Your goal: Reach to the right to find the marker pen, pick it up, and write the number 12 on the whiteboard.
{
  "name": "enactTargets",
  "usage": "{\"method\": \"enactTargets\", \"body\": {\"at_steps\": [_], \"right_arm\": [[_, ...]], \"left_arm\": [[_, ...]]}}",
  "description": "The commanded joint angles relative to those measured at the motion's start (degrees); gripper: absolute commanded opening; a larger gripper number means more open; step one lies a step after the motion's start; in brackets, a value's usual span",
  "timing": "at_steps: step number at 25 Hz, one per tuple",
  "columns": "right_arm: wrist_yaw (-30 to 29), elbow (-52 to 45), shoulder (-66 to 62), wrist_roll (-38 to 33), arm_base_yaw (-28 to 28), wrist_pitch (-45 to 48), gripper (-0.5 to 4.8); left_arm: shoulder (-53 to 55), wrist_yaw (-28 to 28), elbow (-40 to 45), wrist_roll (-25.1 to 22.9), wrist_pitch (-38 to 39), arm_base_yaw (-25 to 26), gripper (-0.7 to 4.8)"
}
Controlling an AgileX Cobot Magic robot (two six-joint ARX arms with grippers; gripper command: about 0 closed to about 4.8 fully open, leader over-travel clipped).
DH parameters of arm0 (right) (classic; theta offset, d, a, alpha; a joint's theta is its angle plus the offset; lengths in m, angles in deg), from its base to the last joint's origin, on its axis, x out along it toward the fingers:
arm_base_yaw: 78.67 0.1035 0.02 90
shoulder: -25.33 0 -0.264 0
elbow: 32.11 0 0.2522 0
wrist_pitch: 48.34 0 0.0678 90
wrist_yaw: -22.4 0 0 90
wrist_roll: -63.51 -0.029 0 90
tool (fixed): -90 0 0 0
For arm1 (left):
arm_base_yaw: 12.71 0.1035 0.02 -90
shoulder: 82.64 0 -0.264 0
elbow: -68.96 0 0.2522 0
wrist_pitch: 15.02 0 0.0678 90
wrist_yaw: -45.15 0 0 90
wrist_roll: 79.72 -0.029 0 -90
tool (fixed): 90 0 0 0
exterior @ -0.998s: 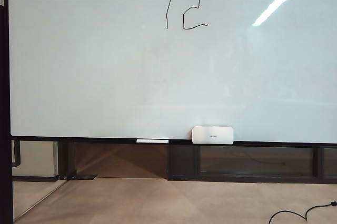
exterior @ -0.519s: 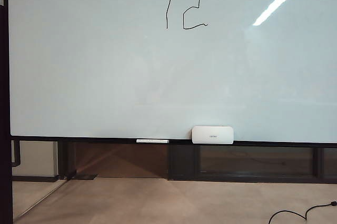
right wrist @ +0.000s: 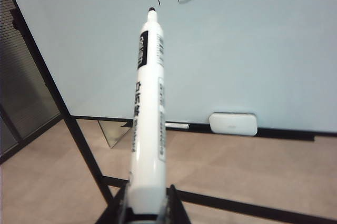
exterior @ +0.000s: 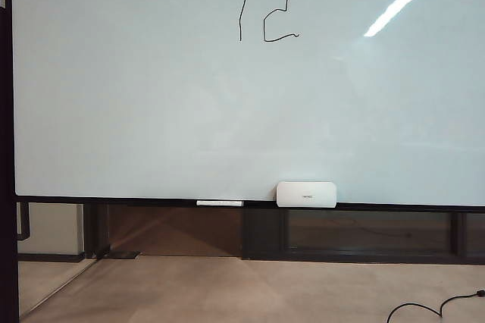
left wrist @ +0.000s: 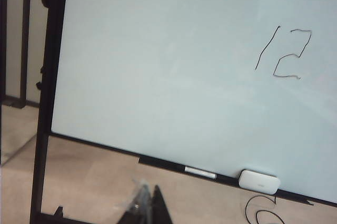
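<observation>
The whiteboard (exterior: 151,95) fills the exterior view, with a black "12" (exterior: 265,10) drawn near its top; neither gripper shows there. In the right wrist view my right gripper (right wrist: 148,187) is shut on the rear end of the marker pen (right wrist: 148,103). The pen's white barrel runs away from the camera, and its black tip (right wrist: 151,9) points at the whiteboard (right wrist: 253,50) just under the strokes; touching or apart, I cannot tell. My left gripper (left wrist: 149,187) is shut on nothing, away from the whiteboard (left wrist: 158,77), over the floor.
A thin white stick (exterior: 220,203) and a small white rounded box (exterior: 306,194) rest on the board's bottom ledge. The dark stand frame (right wrist: 79,134) runs down below the board. A black cable (exterior: 432,309) lies on the floor at the right.
</observation>
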Motion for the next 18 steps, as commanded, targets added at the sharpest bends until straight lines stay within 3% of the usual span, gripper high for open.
{"method": "enactTargets", "body": {"at_steps": [1, 9, 18], "right_arm": [[-0.1, -4.8, 0.2, -3.9, 0.0, 5.2, -0.01], [0.1, -14.1, 0.2, -5.0, 0.1, 14.2, -0.01], [-0.1, -20.4, 0.3, -4.3, 0.1, 17.2, -0.01]], "left_arm": [[0.0, -0.7, 2.2, 0.1, -1.3, 0.0, -0.05], [0.0, 1.0, 12.5, 3.1, -7.3, -0.3, -0.05], [0.0, -1.5, 19.9, 1.2, -15.3, -0.6, -0.05]]}}
